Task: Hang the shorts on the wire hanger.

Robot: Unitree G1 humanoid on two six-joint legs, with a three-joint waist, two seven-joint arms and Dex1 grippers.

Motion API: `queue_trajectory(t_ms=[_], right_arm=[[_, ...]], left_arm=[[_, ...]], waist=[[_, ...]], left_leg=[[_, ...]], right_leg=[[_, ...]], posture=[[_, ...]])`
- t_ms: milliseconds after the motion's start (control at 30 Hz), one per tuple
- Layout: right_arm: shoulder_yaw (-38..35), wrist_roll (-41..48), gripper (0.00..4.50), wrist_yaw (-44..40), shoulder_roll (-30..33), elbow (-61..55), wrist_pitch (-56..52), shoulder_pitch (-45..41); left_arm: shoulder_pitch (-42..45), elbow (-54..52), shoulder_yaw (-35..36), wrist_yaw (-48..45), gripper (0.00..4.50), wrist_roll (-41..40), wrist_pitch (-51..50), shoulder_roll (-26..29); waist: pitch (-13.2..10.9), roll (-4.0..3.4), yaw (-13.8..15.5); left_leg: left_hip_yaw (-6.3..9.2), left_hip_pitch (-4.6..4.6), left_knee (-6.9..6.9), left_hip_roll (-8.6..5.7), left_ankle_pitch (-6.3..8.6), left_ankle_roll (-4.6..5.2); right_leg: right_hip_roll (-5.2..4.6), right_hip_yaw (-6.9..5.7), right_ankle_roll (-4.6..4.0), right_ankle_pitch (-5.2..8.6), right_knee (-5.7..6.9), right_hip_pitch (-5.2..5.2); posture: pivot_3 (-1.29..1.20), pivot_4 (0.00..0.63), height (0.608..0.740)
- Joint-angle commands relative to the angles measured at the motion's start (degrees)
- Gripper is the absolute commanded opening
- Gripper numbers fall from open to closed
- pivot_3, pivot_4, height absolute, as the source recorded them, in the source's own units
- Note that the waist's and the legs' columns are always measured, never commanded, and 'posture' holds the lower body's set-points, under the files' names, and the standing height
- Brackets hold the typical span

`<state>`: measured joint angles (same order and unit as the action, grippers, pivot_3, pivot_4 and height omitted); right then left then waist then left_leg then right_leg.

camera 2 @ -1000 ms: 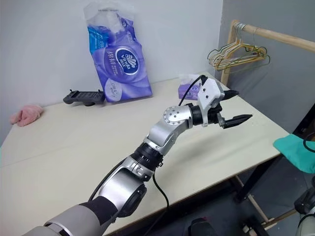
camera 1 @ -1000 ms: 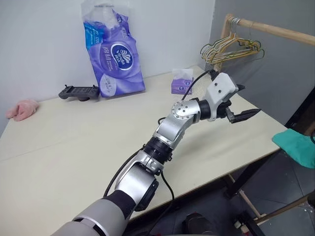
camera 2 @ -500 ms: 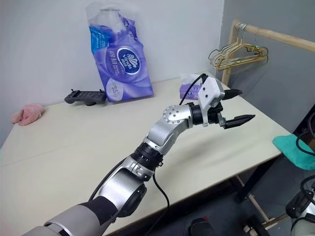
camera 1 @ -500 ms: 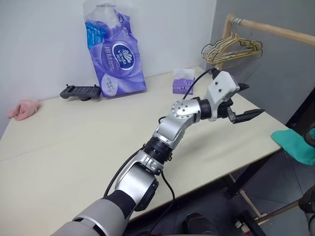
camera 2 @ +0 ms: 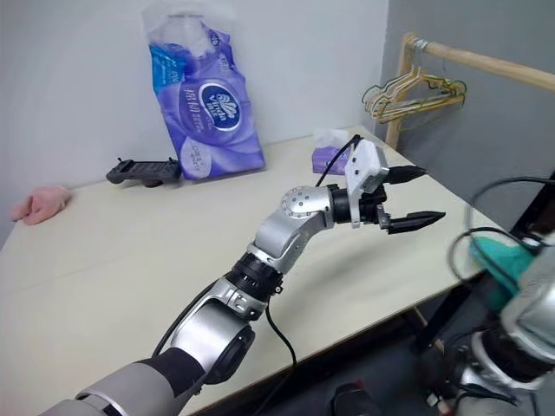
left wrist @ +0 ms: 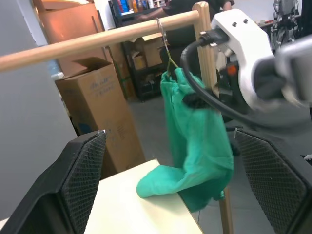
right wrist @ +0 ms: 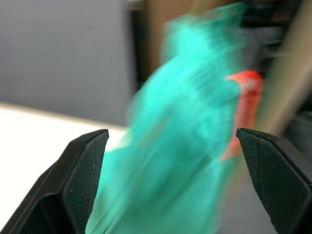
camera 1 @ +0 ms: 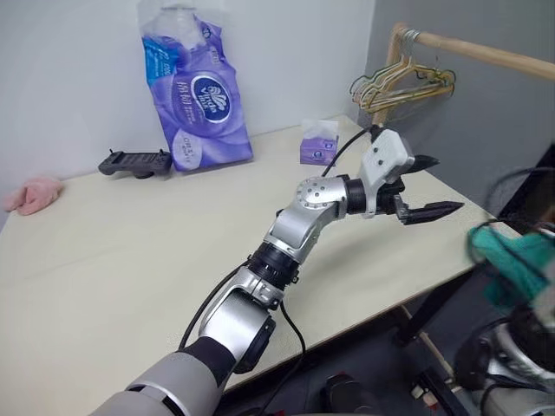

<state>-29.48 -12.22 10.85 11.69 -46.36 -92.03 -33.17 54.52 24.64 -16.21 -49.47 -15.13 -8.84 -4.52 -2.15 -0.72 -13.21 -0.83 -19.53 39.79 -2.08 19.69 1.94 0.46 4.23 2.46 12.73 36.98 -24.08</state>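
Note:
The teal-green shorts (left wrist: 197,141) hang from the thin wire hanger (left wrist: 165,44), whose hook sits over the wooden rail (left wrist: 97,43). Their lower end touches the table corner (left wrist: 146,209). My left gripper (camera 1: 432,185) is open above the table's right edge, pointing at the shorts and apart from them. My right arm (left wrist: 243,58) is close beside the hanging shorts. In the right wrist view my right gripper (right wrist: 170,141) is open, with the blurred shorts (right wrist: 185,146) just beyond its fingers. In the eye views the shorts (camera 1: 512,260) show past the table's right edge.
On the pale table (camera 1: 130,251) stand a purple tissue pack (camera 1: 195,95), a small tissue box (camera 1: 318,149), a black controller (camera 1: 134,162) and a pink cloth (camera 1: 33,194). Several pale hangers (camera 1: 399,82) hang on the rail's far end. Cardboard boxes (left wrist: 97,97) stand behind.
My right arm has swung in from the right and now shows, blurred, by the shorts at the lower right. The left arm has stayed about where it was, still open.

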Motion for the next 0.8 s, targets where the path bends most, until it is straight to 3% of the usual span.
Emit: queue_trajectory(t_ms=[33, 100, 200, 400, 600, 800], right_arm=[[8.4, 4.3, 4.47, -4.9, -4.5, -3.6, -0.5, 0.0], [10.6, 7.5, 4.47, -8.4, -7.1, -3.5, -0.5, 0.7], [14.4, 11.4, 4.47, -13.4, -5.3, 0.2, 3.3, 2.6], [23.0, 14.0, 4.47, -19.9, -2.7, 18.7, 30.5, 6.3], [30.0, 13.0, 4.47, -23.1, -3.6, 36.7, 54.4, 4.5], [30.9, 13.7, 4.47, -22.7, -5.6, 47.2, 64.6, 3.8]], left_arm=[[-2.2, -5.2, 4.1, 2.0, 4.5, -0.5, -2.5, 3.8], [-5.3, -7.9, 6.1, 5.5, 4.5, 0.6, -4.1, 6.8], [-10.8, -11.4, 10.6, 13.9, 4.5, 2.1, -7.1, 10.0], [-26.0, -21.5, 20.4, 30.3, 4.5, 3.3, -16.9, 13.5], [-38.7, -33.8, 25.7, 41.7, 4.5, 6.5, -19.3, 14.0], [-44.7, -37.0, 28.1, 45.2, 4.5, 7.7, -18.5, 14.7]], waist=[[-0.2, -0.12, -0.5], [-0.4, -0.05, -0.9], [-0.6, 0.16, -0.8], [-0.7, 0.48, 1.9], [-0.5, 0.93, 8.6], [-0.2, 1.42, 16.0]], left_leg=[[0.05, 0.0, 0.0, 0.0, 0.0, -0.01], [0.13, 0.01, 0.01, 0.0, 0.0, -0.01], [0.3, 0.06, 0.06, 0.01, 0.0, -0.03], [0.54, 0.04, 0.05, -0.23, 0.01, -0.05], [0.84, -0.02, 0.04, -0.22, 0.04, -0.25], [1.17, -0.2, 0.05, -0.29, -0.05, -0.48]], right_leg=[[0.0, -0.04, 0.0, 0.01, 0.01, -0.01], [-0.04, -0.1, 0.0, 0.01, 0.03, -0.01], [-0.32, -0.23, -0.02, -0.01, 0.02, -0.05], [-0.75, -0.49, -0.31, -0.2, 0.08, -0.04], [-0.76, -0.79, -0.44, -0.28, 0.19, -0.12], [-0.99, -1.31, -0.58, -0.33, 0.08, -0.14]], posture=[[-0.27, 0.064, 0.74], [-0.25, 0.061, 0.74], [-0.2, 0.056, 0.74], [-0.03, 0.025, 0.74], [0.13, 0.0, 0.74], [0.22, 0.0, 0.74]])
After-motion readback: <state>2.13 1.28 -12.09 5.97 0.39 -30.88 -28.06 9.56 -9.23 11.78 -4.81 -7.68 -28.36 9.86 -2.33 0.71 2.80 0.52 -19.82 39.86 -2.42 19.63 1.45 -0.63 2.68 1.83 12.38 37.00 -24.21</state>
